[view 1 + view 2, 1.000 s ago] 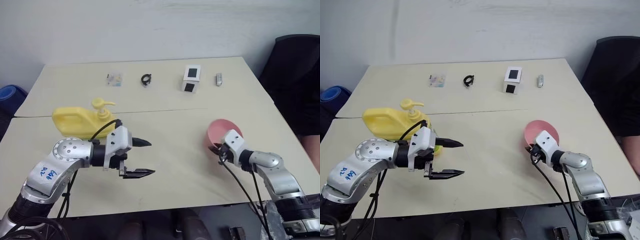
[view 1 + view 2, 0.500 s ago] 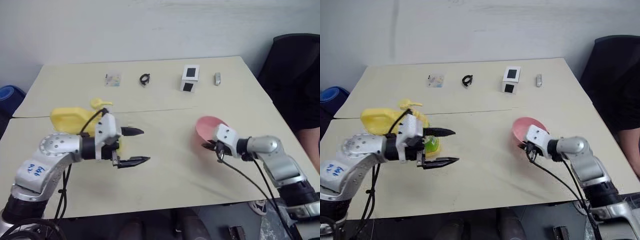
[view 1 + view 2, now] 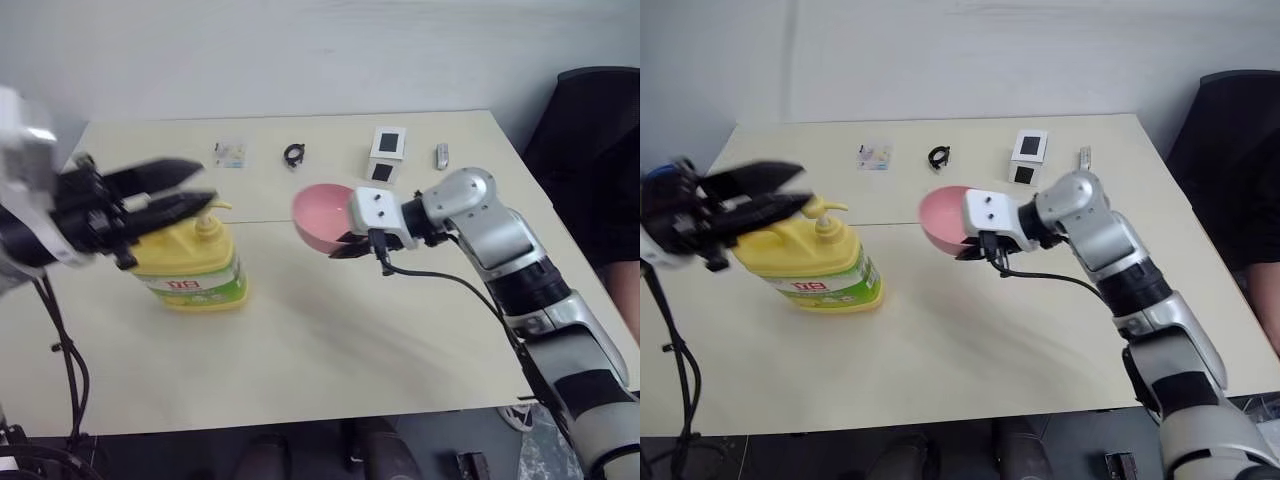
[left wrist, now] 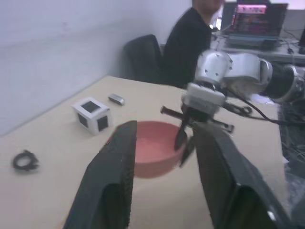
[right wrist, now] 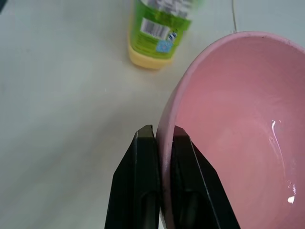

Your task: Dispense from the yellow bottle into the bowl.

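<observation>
**Bowl carried toward the pump spout**

The yellow bottle (image 3: 190, 268) stands upright on the bench (image 3: 330, 340), long axis vertical, pump spout facing the bowl (image 3: 322, 216). The bowl hangs above the bench just beside the bottle on its right, tilted, its rim pinched between the right gripper's (image 5: 159, 138) closed fingers. The left gripper (image 3: 175, 185) hovers directly over the pump, nearer to it; its fingers appear narrowly parted, though blurred, and hold nothing.
</observation>
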You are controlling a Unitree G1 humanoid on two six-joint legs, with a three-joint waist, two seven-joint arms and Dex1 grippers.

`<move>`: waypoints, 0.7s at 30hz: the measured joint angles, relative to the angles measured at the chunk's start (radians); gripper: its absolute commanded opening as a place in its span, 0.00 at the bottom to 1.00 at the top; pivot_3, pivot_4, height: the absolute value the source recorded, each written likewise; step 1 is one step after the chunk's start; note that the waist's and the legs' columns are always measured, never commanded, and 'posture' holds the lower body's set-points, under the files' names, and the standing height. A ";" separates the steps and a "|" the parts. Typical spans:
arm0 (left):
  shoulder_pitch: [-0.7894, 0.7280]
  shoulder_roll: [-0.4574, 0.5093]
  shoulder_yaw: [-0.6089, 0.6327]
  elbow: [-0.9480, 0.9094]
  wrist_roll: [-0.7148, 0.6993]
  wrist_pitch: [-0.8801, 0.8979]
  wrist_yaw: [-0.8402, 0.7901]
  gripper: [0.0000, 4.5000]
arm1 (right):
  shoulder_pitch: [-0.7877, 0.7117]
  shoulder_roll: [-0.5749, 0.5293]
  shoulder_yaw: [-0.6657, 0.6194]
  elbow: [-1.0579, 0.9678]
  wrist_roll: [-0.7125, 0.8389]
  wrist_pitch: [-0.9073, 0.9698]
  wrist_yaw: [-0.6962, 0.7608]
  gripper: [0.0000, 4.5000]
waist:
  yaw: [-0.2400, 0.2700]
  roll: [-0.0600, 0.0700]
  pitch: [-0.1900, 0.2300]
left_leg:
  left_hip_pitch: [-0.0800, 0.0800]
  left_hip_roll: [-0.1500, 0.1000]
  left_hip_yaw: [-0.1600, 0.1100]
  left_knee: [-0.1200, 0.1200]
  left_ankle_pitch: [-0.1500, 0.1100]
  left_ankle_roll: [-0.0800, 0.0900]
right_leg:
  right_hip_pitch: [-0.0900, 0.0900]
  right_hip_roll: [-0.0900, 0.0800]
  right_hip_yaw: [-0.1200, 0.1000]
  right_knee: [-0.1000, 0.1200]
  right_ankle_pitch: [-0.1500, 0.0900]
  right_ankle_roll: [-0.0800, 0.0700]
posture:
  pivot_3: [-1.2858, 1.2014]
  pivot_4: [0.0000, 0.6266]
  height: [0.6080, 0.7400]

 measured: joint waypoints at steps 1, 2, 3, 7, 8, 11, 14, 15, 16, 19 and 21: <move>-0.003 0.012 -0.003 0.027 0.023 -0.013 -0.001 0.13 | -0.018 0.014 0.005 0.019 -0.004 -0.014 0.009 0.00 | 0.000 0.000 0.000 | 0.000 0.000 0.000 -0.001 0.001 -0.001 | 0.000 0.000 0.000 0.000 0.000 0.000 | 0.52 0.24 1.00; -0.009 0.018 -0.019 0.056 0.052 -0.032 0.000 0.07 | -0.031 0.026 0.005 0.037 -0.009 -0.027 0.016 0.00 | 0.000 0.000 0.000 | 0.000 0.000 0.000 -0.001 0.001 -0.001 | 0.000 0.000 0.000 0.000 0.000 0.000 | 0.52 0.24 1.00; -0.023 0.018 -0.040 0.088 0.085 -0.051 0.004 0.07 | -0.044 0.038 0.007 0.061 -0.012 -0.037 0.024 0.00 | 0.002 0.000 0.000 | 0.000 0.000 0.000 -0.001 0.001 -0.001 | 0.000 0.000 -0.001 0.000 0.000 0.000 | 0.52 0.24 1.00; -0.085 0.009 -0.121 0.199 0.177 -0.117 0.018 0.07 | -0.078 0.082 0.023 0.116 -0.030 -0.076 0.050 0.00 | 0.000 0.000 0.000 | -0.005 0.000 0.000 0.000 0.001 -0.001 | -0.003 0.000 -0.001 -0.001 0.000 0.000 | 0.52 0.24 1.00; -0.092 0.008 -0.141 0.200 0.187 -0.129 0.010 0.07 | -0.087 0.088 0.029 0.129 -0.034 -0.087 0.055 0.00 | -0.001 0.000 0.000 | -0.009 0.000 0.001 0.001 0.001 -0.001 | -0.008 -0.001 0.000 0.000 0.000 0.001 | 0.52 0.24 1.00; -0.091 -0.011 -0.176 0.186 0.195 -0.145 -0.003 0.07 | -0.116 0.112 0.031 0.148 -0.044 -0.089 0.067 0.00 | -0.002 -0.001 -0.001 | -0.030 -0.001 0.001 0.014 0.000 -0.003 | -0.032 -0.001 0.000 0.013 0.001 0.001 | 0.52 0.24 1.00; -0.073 -0.030 -0.193 0.158 0.195 -0.145 -0.006 0.07 | -0.138 0.139 0.031 0.145 -0.041 -0.064 0.082 0.00 | -0.012 -0.001 0.000 | -0.038 0.000 0.002 0.016 0.000 -0.004 | -0.039 -0.001 0.000 0.014 0.001 0.001 | 0.52 0.24 1.00; -0.059 -0.031 -0.192 0.141 0.195 -0.146 -0.006 0.07 | -0.144 0.146 0.031 0.136 -0.039 -0.055 0.090 0.00 | -0.017 -0.001 0.000 | -0.038 0.000 0.002 0.016 0.000 -0.004 | -0.039 -0.001 0.000 0.014 0.001 0.001 | 0.52 0.24 1.00; -0.050 -0.033 -0.192 0.129 0.195 -0.146 -0.006 0.07 | -0.146 0.150 0.031 0.126 -0.037 -0.045 0.095 0.00 | -0.019 -0.001 0.000 | -0.038 0.000 0.002 0.016 0.000 -0.005 | -0.039 -0.001 0.001 0.015 0.001 0.001 | 0.52 0.24 1.00; -0.026 -0.054 -0.192 0.105 0.203 -0.150 0.001 0.07 | -0.150 0.160 0.032 0.078 -0.026 -0.023 0.118 0.00 | -0.024 -0.001 0.000 | -0.036 0.000 0.003 0.016 0.001 -0.005 | -0.037 -0.001 0.001 0.016 0.001 0.001 | 0.52 0.24 1.00; -0.018 -0.064 -0.193 0.100 0.214 -0.151 0.013 0.07 | -0.152 0.162 0.032 0.055 -0.021 -0.017 0.128 0.00 | -0.023 -0.001 0.000 | -0.034 0.000 0.002 0.017 0.002 -0.004 | -0.035 -0.001 0.001 0.016 0.001 0.000 | 0.52 0.24 1.00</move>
